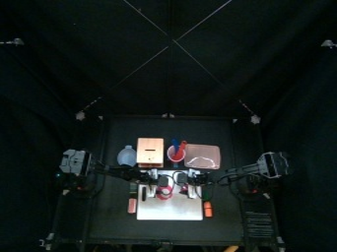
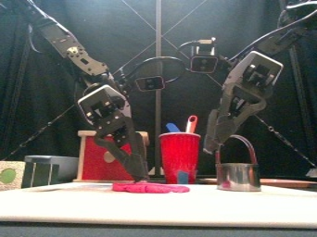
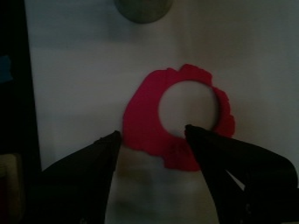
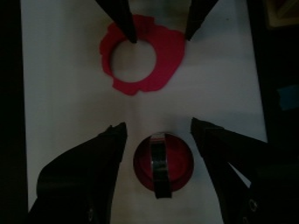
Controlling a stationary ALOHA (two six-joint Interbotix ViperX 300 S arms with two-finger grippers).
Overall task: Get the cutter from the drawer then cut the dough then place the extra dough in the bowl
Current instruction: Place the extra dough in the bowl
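Dough ring (image 2: 151,187) at left hand (image 3: 152,131) tips, perhaps touching; cutter (image 4: 160,164) beneath right hand (image 4: 158,127).

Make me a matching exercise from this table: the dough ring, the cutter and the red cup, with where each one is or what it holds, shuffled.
Things:
1. dough ring
2. cutter
3. red cup

States:
A. holds a blue knife and a red knife
B. lies flat on the white board, at the left gripper with its open jaws
C. stands between the open jaws of the right gripper

Pairs: 1-B; 2-C; 3-A
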